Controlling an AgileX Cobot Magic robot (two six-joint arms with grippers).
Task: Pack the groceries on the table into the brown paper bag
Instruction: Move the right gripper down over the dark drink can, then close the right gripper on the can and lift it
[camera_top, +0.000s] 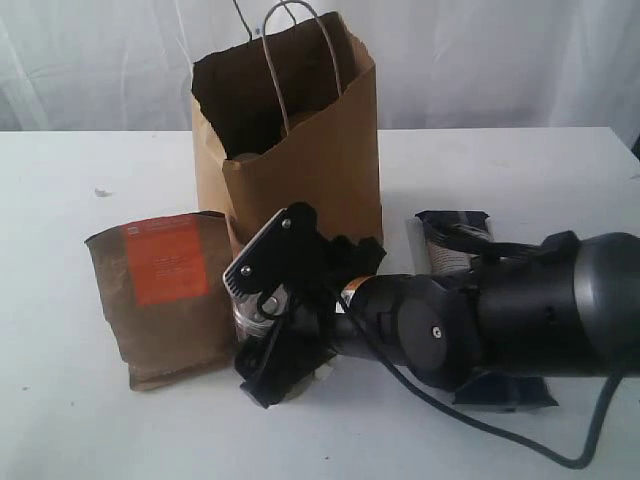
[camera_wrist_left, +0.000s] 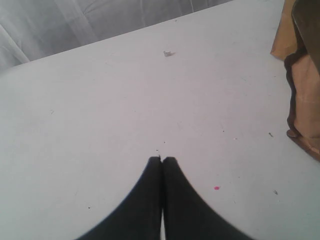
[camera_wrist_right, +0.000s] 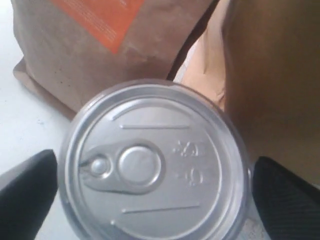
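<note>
Jaws of the right gripper (camera_top: 262, 320) stand spread wide on either side of the silver pull-tab metal can (camera_wrist_right: 150, 165), low in the middle of the exterior frame, released rather than clamped. Just left of it stands the brown paper pouch with orange label (camera_top: 165, 300); the tall creased kraft-brown paper bag (camera_top: 300, 170) rises behind, upper centre. Left gripper (camera_wrist_left: 161, 161) is clenched on nothing above the plain white tabletop (camera_wrist_left: 100, 125).

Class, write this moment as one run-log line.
left gripper: shut, over table | right gripper: open, astride silver pull-tab can | brown paper bag: upright, open-topped
</note>
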